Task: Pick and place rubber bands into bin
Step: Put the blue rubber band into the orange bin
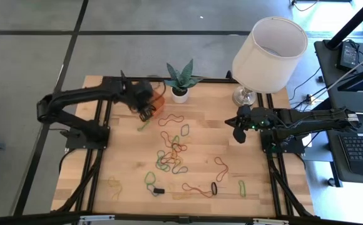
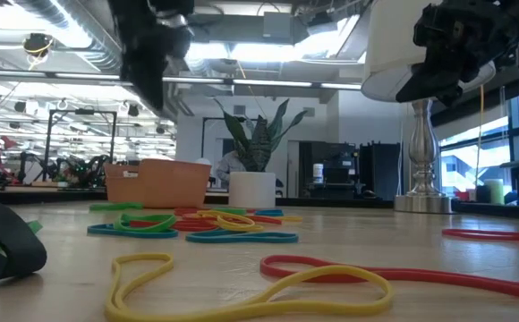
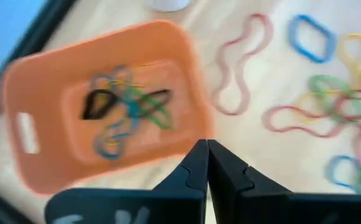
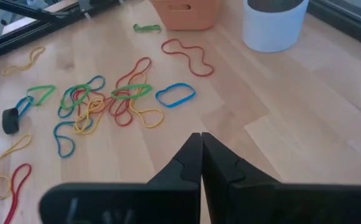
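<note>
Foreground bands: a yellow band and a red band lie nearest the low camera, flat on the table, untouched.
Main cluster: bands in mixed colours overlap mid-table; singles lie apart toward the near edge.
Right gripper: parked at the right side by the lamp, clear of the surface, fingers pressed together, empty.
Left gripper: raised at the near edge of the bin, fingers together with nothing visible between them.
Bin: orange, at the far left beside the plant pot; several bands already lie inside.
Step in hand: judged to be the return for the next band.
Method advised: open the fingers before descending; choose an isolated band, such as the green one just near the bin, over the tangle.
Risk: a grab in the cluster would likely drag neighbours along.
</note>
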Robot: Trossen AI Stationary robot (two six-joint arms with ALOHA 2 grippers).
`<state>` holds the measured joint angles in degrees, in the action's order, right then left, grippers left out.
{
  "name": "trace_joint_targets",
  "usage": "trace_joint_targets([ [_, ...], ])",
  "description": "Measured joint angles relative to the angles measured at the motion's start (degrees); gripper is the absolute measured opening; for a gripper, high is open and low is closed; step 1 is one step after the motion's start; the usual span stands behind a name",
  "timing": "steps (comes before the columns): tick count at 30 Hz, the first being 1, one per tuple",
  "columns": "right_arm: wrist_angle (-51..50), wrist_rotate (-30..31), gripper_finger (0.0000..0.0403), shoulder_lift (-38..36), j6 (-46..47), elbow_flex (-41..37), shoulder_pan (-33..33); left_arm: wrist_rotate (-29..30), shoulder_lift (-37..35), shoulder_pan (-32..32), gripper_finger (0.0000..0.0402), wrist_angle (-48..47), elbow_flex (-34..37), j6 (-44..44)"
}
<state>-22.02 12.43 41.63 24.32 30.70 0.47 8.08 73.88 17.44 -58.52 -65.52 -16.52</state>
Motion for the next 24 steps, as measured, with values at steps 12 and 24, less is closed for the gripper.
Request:
trace_joint_targets([
  [12,13.6,-1.1,0.0004,0.0,-7.1,0.0,0.9,-0.2,3.9,-26.9,0.0002,4.9,1.2,-24.7],
  [24,28.7,-1.9,0.0001,7.7,-5.2,1.2,8.5,3.1,4.7,-40.8,0.0002,15.5,11.7,-35.3],
])
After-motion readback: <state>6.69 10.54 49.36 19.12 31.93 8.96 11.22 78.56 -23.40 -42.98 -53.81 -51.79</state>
